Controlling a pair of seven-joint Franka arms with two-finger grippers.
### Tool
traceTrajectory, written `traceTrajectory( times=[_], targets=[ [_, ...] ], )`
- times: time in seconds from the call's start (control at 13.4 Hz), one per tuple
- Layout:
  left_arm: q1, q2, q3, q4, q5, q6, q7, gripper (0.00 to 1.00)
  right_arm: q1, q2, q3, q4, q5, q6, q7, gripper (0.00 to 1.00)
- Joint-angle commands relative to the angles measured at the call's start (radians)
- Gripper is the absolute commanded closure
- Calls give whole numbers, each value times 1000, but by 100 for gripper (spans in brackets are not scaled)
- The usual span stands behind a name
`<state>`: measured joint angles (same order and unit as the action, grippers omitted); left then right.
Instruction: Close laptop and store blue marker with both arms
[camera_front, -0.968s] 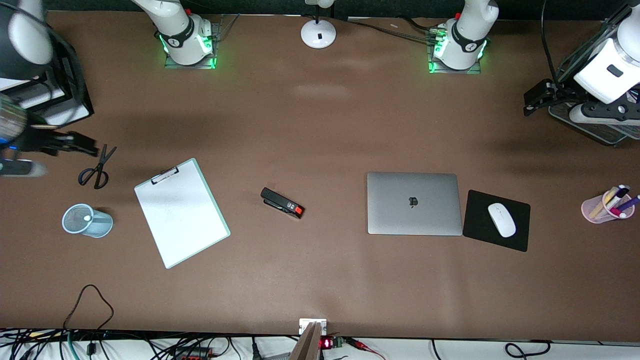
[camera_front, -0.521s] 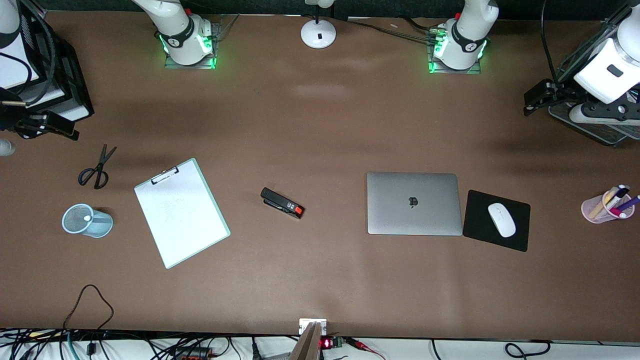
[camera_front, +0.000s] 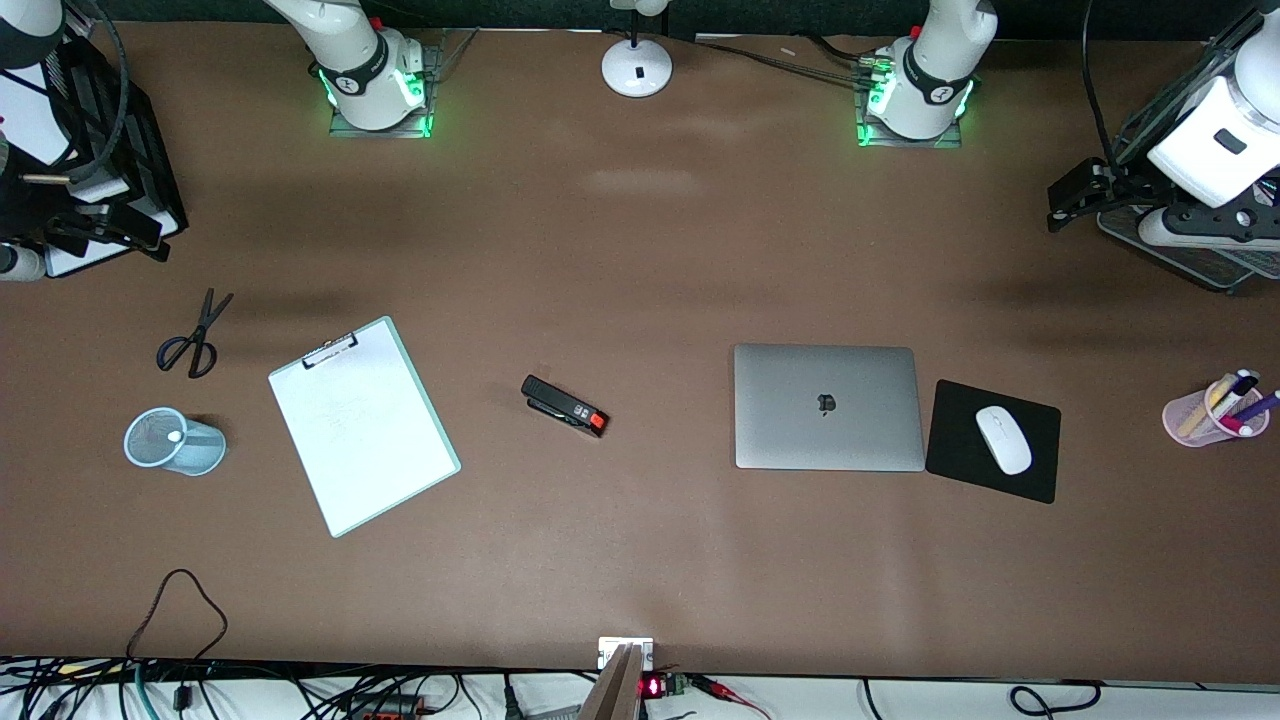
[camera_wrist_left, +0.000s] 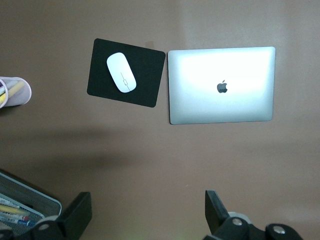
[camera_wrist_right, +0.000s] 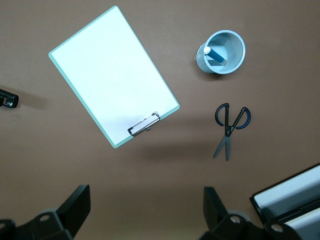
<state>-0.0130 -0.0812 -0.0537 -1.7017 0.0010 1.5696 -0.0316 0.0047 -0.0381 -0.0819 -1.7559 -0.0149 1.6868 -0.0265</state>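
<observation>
The silver-grey laptop (camera_front: 828, 407) (camera_wrist_left: 221, 85) lies shut on the table, its lid with the dark logo facing up. The blue marker (camera_wrist_right: 216, 55) stands in a pale blue mesh cup (camera_front: 172, 441) toward the right arm's end; in the front view only the marker's whitish end (camera_front: 175, 436) shows. My left gripper (camera_front: 1062, 210) (camera_wrist_left: 147, 210) hangs open and empty over bare table at the left arm's end. Over the black tray's edge, my right gripper (camera_front: 140, 238) (camera_wrist_right: 145, 207) is open and empty too.
A clipboard (camera_front: 363, 424) and a stapler (camera_front: 564, 405) lie between cup and laptop, scissors near the cup. A white mouse (camera_front: 1003, 439) sits on a black pad (camera_front: 950, 465) beside the laptop. A pink cup of markers (camera_front: 1213, 412), a black tray (camera_front: 130, 150) and a lamp base (camera_front: 637, 67) stand around.
My right gripper has drawn back from over the scissors' area toward the black tray at the table's end. The left arm, laptop and marker have not moved.
</observation>
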Motion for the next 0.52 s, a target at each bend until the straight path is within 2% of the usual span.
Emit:
traceTrajectory(
  times=[0.0,0.45],
  targets=[
    [-1,12,5,30,-10,-22,24,0,-2,1,2,39,-16,-42,2,0],
    [-1,12,5,30,-9,-22,25,0,-3,9,1,95,-13,-67,3,0]
  ],
)
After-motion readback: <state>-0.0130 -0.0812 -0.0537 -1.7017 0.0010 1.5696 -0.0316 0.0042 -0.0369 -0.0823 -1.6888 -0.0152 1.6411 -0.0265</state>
